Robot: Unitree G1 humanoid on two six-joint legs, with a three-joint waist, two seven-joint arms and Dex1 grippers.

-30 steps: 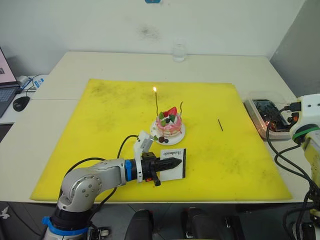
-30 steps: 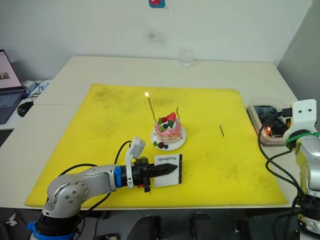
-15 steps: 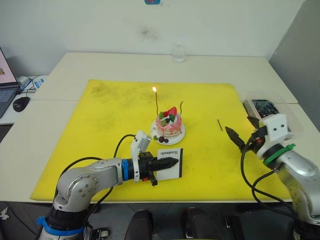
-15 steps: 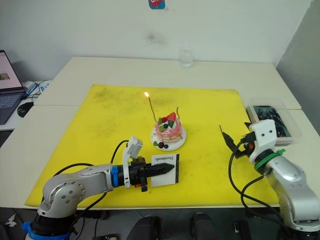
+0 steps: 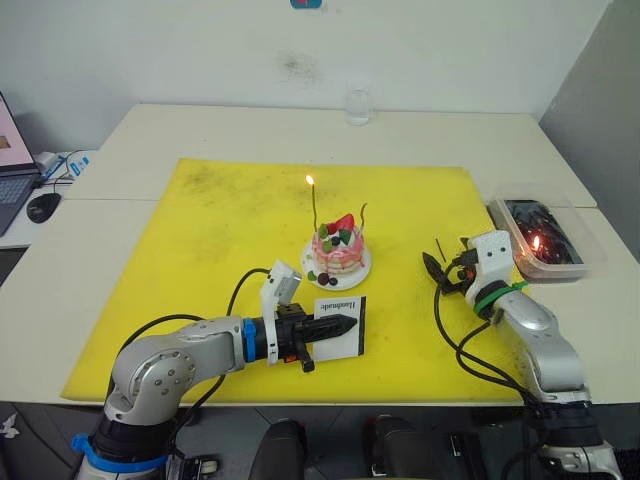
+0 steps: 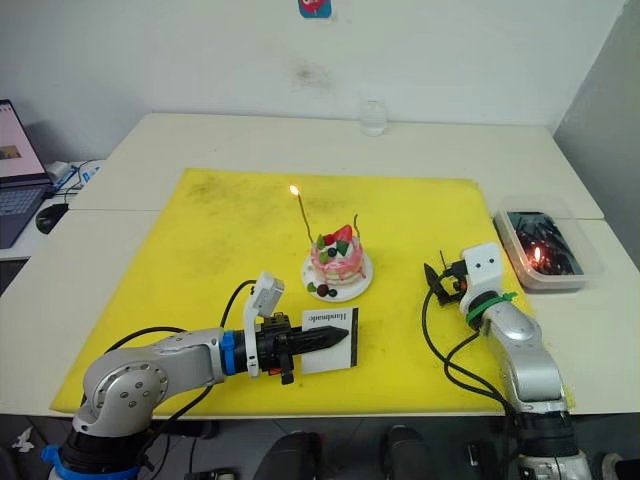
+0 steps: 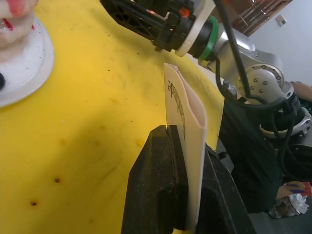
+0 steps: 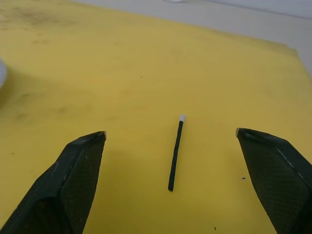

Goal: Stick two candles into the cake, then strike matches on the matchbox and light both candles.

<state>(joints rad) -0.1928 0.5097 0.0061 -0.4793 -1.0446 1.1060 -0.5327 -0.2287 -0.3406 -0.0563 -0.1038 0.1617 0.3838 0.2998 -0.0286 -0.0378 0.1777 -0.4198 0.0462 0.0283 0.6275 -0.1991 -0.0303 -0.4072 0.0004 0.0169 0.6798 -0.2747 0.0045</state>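
The right gripper (image 8: 171, 141) hangs low over the yellow mat (image 5: 200, 240) with its fingers (image 8: 80, 168) spread wide, and the one loose match (image 8: 175, 152) lies flat on the mat between them, touching neither. It sits nearer the middle of the gap than either finger, with its pale head pointing away from the wrist and its dark tail toward it.

The step in hand looks like picking up this match. To do it well, the gripper should probably drop straight down until the fingertips nearly brush the mat, keeping the match centred. It should then close across the stick's middle, so that the head stays free for striking. A thin stick lying flat is easy to roll or pinch at an angle, so a slow, square close seems wise.

The left gripper (image 5: 335, 326) has its fingers closed on the matchbox (image 5: 342, 325). It holds the box on edge just over the mat, in front of the cake (image 5: 337, 253) and clear of its plate (image 5: 361, 270). The right gripper is well off to that box's right.

Both candles stand in the cake. The taller candle (image 5: 313, 205) carries a flame. The shorter candle (image 5: 362, 213) beside it is unlit, so the second lighting remains.
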